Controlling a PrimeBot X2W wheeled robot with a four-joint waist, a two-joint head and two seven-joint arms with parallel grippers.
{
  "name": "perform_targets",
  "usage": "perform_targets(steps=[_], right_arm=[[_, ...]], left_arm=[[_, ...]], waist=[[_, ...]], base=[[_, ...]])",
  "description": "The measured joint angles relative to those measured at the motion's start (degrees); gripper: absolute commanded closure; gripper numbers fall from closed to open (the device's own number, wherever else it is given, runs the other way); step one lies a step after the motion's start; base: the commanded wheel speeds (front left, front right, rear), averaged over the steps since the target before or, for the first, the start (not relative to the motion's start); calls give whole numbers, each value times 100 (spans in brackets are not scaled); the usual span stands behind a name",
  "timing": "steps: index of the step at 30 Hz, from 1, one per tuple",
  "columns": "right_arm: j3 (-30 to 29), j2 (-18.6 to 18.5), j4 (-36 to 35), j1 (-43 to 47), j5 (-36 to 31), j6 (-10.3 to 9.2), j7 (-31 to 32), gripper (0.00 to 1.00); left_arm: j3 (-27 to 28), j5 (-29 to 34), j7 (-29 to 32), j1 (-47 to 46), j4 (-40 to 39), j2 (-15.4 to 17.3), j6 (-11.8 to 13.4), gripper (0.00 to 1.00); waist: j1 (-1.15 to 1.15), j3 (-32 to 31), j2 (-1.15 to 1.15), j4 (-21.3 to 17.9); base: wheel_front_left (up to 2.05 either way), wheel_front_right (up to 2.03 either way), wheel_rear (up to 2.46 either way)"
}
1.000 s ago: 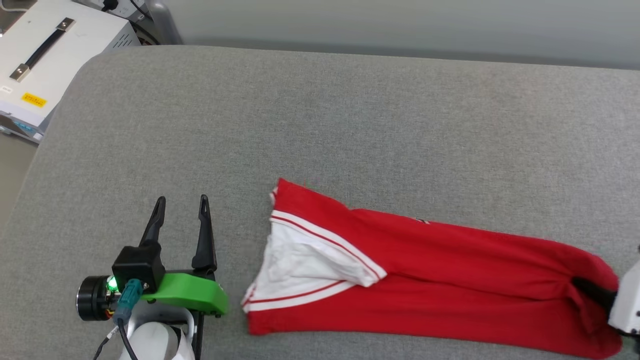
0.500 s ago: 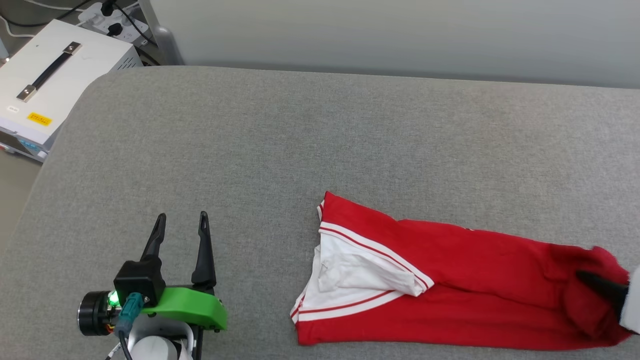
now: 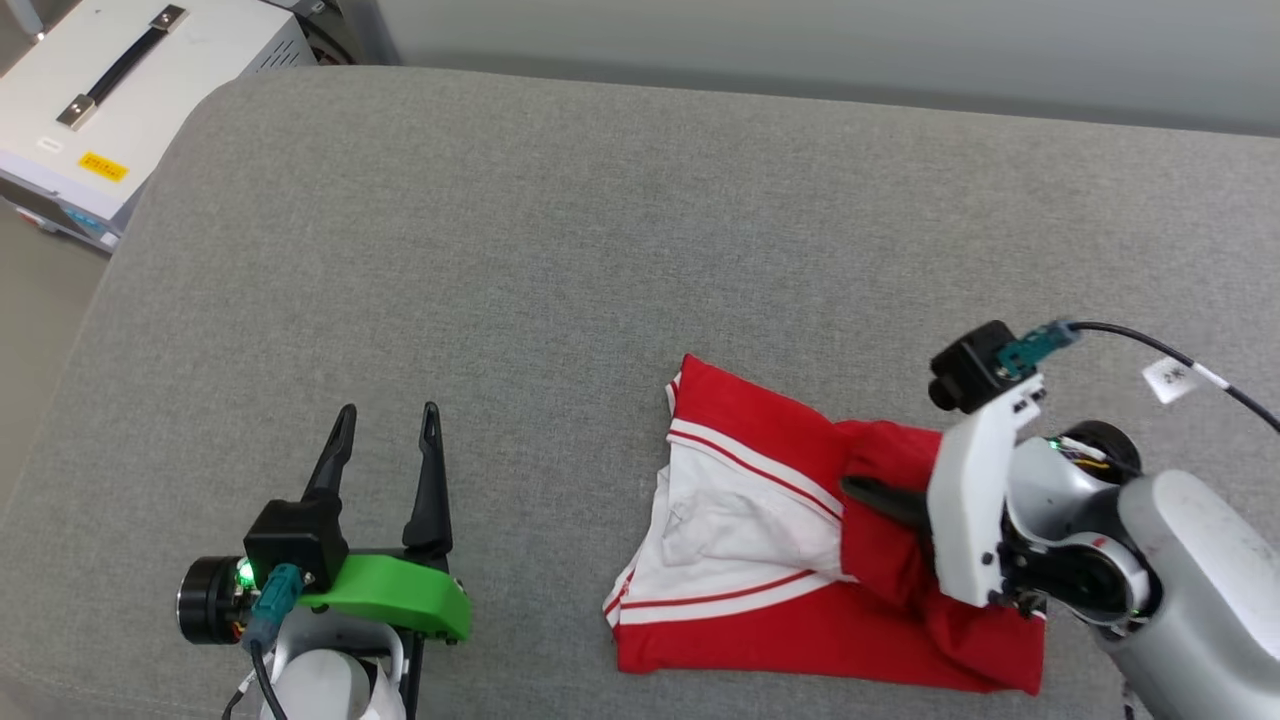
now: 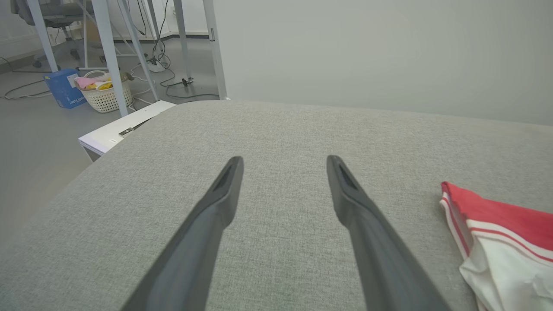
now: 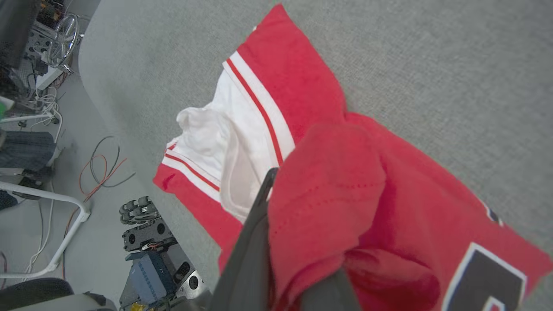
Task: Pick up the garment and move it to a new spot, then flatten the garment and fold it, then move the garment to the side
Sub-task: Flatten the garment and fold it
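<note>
Grey padded tabletop carried the garment, half-doubled, to the right of the left gripper, which gaped empty; the right gripper was clenched on a red fold (soft, light jersey, likely to sag). Corners looked the best holds.

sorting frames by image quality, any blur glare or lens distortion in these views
Head view: even soft light, sharp, no glare or hard shadows on the garment. Left wrist view: wide-angle stretch, the left gripper looks softer toward the bottom edge. Right wrist view: garment bunched near the lens looks slightly soft.
</note>
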Motion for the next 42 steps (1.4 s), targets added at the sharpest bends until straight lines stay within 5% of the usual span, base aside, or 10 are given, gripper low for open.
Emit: perform_targets(steps=[9, 15, 16, 17, 23, 29, 42], right_arm=[[846, 805, 1310, -983, -402, 0, -723, 100], [1370, 1007, 2285, -1093, -624, 2, -1474, 100], [1406, 1000, 2309, -1097, -625, 2, -1608, 55], [1443, 983, 2307, -1100, -625, 3, -1715, 0], [1243, 633, 1894, -1024, -636, 1, -2809, 0], [267, 204, 1636, -660, -1335, 1, -4169, 0], [-1793, 567, 1184, 828, -2713, 0, -5729, 0]], left_arm=[[87, 25, 0, -172, 55, -107, -79, 0], [133, 43, 0, -257, 132, -149, -123, 0], [152, 47, 0, -255, 151, -153, -123, 0], [170, 48, 0, -253, 165, -155, -124, 0], [327, 100, 0, -170, 205, -163, -181, 0], [449, 212, -1, 18, 209, -166, -274, 0], [499, 248, 0, 345, 124, -169, -331, 0]], waist=[[0, 272, 0, 143], [0, 354, 0, 197], [0, 333, 0, 189], [0, 311, 0, 180], [0, 39, 0, 68], [0, -261, 0, -141], [0, -724, 0, -630]], base=[[0, 0, 0], [0, 0, 0], [0, 0, 0], [0, 0, 0], [0, 0, 0], [0, 0, 0], [0, 0, 0]])
